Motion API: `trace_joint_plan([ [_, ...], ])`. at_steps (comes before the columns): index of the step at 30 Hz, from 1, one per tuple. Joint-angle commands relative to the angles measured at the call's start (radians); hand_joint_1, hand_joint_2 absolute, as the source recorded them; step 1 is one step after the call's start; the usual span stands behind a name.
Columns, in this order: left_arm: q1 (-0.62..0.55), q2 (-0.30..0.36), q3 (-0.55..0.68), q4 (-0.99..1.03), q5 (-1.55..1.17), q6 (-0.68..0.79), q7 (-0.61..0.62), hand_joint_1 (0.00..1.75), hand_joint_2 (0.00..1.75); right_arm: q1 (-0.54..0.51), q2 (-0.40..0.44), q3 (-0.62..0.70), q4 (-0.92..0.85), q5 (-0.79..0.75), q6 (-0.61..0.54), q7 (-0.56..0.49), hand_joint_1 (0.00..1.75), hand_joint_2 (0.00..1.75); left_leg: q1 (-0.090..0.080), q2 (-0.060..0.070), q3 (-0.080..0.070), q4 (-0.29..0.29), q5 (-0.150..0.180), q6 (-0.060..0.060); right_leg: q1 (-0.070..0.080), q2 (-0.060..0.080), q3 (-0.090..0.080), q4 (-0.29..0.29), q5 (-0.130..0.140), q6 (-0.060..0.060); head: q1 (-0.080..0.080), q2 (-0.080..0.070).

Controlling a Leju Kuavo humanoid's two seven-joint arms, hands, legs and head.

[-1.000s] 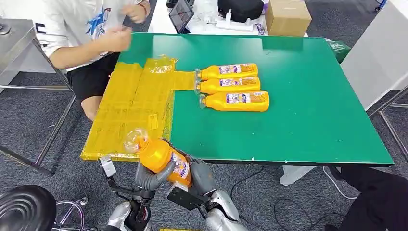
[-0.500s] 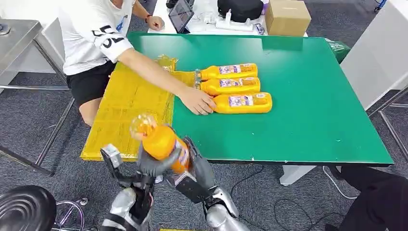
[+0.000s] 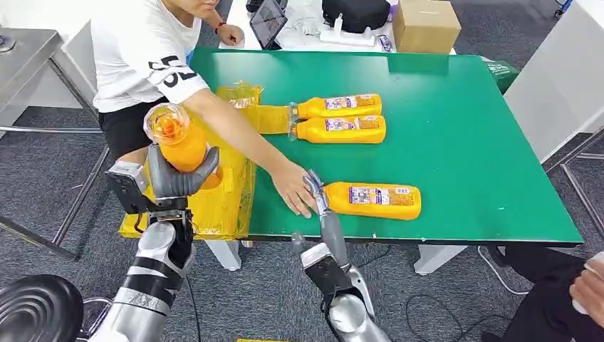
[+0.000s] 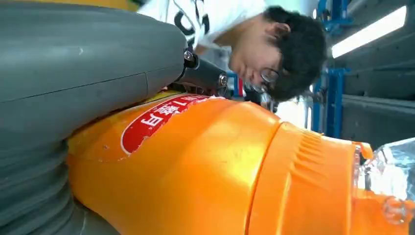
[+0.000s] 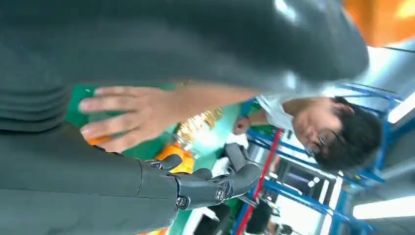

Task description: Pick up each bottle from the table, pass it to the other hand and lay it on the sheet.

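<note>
My left hand (image 3: 178, 179) grips an orange bottle (image 3: 176, 142) upright over the yellow sheet (image 3: 189, 167), clear cap up. The left wrist view shows the same bottle (image 4: 215, 166) close up against my left hand (image 4: 73, 78). My right hand (image 3: 319, 203) stands open at the table's near edge, fingers stretched toward the neck of an orange bottle (image 3: 374, 200) lying on the green table (image 3: 463, 157). A person's hand (image 3: 293, 187) rests on that bottle's cap end. In the right wrist view my right hand (image 5: 195, 188) is empty beside the person's hand (image 5: 127, 117). Two more bottles (image 3: 338, 117) lie side by side farther back.
A person in a white shirt (image 3: 139, 50) leans over the table's left side, arm across the sheet. A cardboard box (image 3: 425, 26), a tablet (image 3: 268, 21) and a black bag (image 3: 355, 12) stand behind the table. A black stool (image 3: 39, 308) stands at my lower left.
My left hand kept hold of the bottle and lifted it left over the sheet. My right hand let go and reached forward. The person slid the nearest lying bottle toward the front edge.
</note>
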Motion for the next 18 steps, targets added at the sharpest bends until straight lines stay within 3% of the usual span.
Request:
trace_joint_plan([
  [1, -0.209, 0.112, 0.044, 0.416, -0.463, 0.293, 0.017, 1.75, 1.75, 0.059, -0.018, -0.101, -0.313, -0.202, -0.066, -0.067, 0.0, 0.0, 0.0, -0.002, 0.005, 0.001, -0.002, -0.001, 0.001, -0.003, 0.005, 0.001, -0.003, -0.002, 0.0, 0.0],
  [6, -0.281, 0.199, -0.019, 0.67, -0.82, 0.391, 0.151, 1.75, 1.75, 0.072, -0.011, -0.134, -0.382, -0.292, -0.103, -0.067, 0.0, 0.0, 0.0, 0.0, 0.003, -0.001, 0.0, -0.001, 0.0, 0.0, 0.003, 0.0, -0.001, -0.001, 0.0, 0.0],
  [8, -0.281, 0.205, -0.014, 0.675, -0.821, 0.389, 0.147, 1.75, 1.75, 0.071, -0.013, -0.135, -0.382, -0.294, -0.102, -0.067, 0.0, 0.0, 0.001, 0.003, 0.008, 0.0, -0.003, -0.002, 0.002, 0.002, 0.008, 0.0, -0.002, -0.002, 0.0, 0.0],
  [13, -0.281, 0.205, -0.014, 0.675, -0.821, 0.389, 0.147, 1.75, 1.75, 0.071, -0.013, -0.135, -0.382, -0.294, -0.102, -0.067, 0.0, 0.0, 0.001, 0.003, 0.004, 0.0, -0.001, -0.001, 0.001, 0.001, 0.003, 0.0, -0.001, -0.001, 0.0, 0.0],
  [15, -0.294, 0.231, -0.077, 0.714, -0.963, 0.331, 0.228, 1.75, 1.75, 0.069, -0.01, -0.141, -0.392, -0.315, -0.106, -0.067, 0.0, 0.0, 0.002, 0.002, 0.008, 0.001, -0.004, -0.001, 0.002, 0.0, 0.008, 0.0, -0.004, -0.002, 0.001, 0.0],
  [18, -0.303, 0.265, -0.13, 0.78, -1.084, 0.225, 0.239, 1.75, 1.75, 0.062, -0.009, -0.161, -0.397, -0.336, -0.084, -0.067, 0.0, 0.0, 0.0, 0.003, 0.003, 0.0, -0.001, -0.001, 0.001, 0.003, 0.002, 0.0, -0.001, -0.001, 0.0, 0.0],
])
